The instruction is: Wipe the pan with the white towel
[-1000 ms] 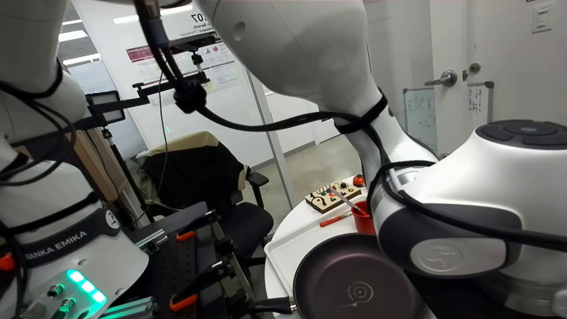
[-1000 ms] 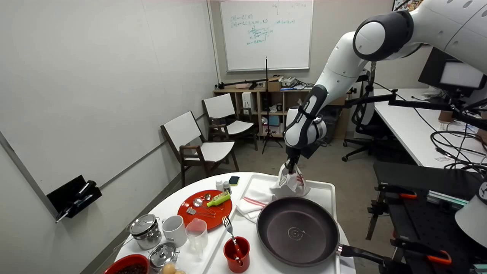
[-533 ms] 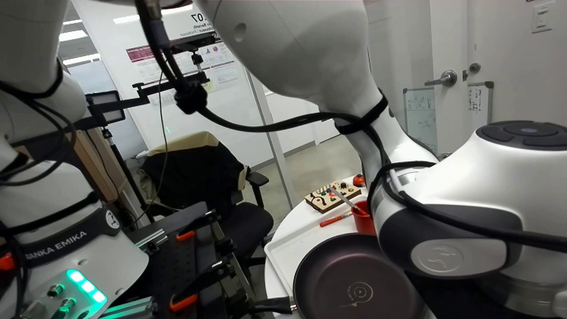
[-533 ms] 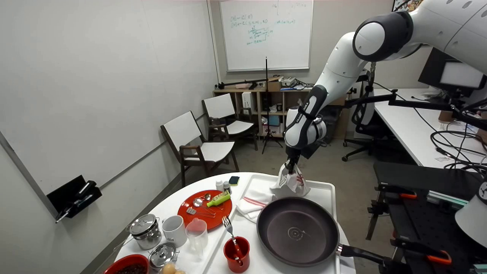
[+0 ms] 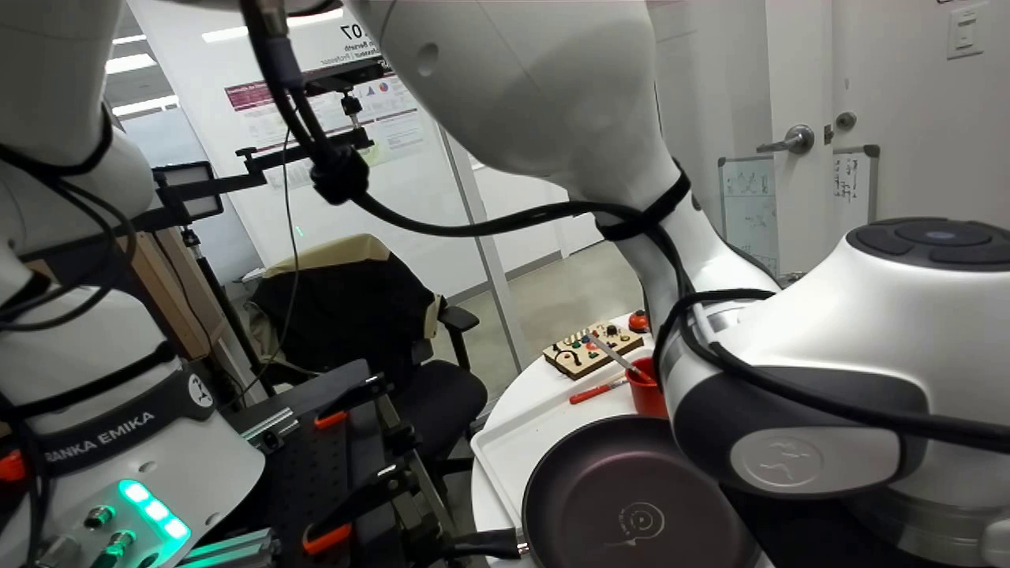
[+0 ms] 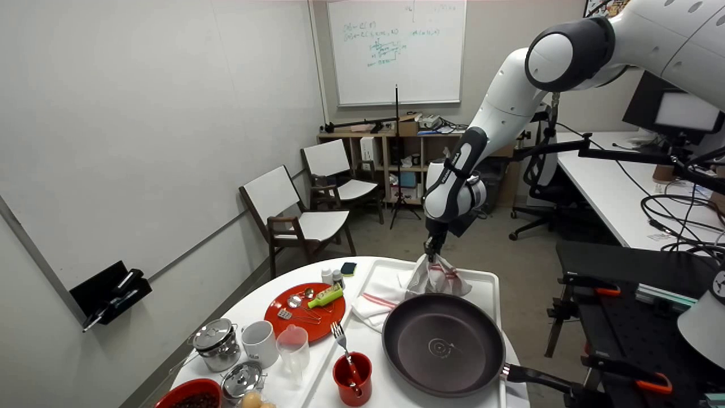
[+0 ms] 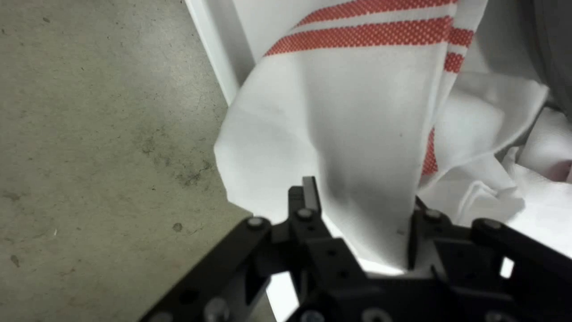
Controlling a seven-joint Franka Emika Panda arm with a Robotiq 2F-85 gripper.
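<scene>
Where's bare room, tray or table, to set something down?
In the exterior views: bare tray between pan and red stick-shaped item; also a tray corner beside towel and pan. Crowded: around the red plate, with white mug, clear cup and steel pot.

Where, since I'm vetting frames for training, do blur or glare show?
Wrist view: the tool looks blurred, while the white towel shows its red weave clearly; in an exterior view, the green status lights glare, washed out nearly to white.

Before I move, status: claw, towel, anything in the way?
Claw open. White towel between its jaws, gathered beside pan, none inside. Red mug, fork in it, stands by pan: possible snag when wiping.
</scene>
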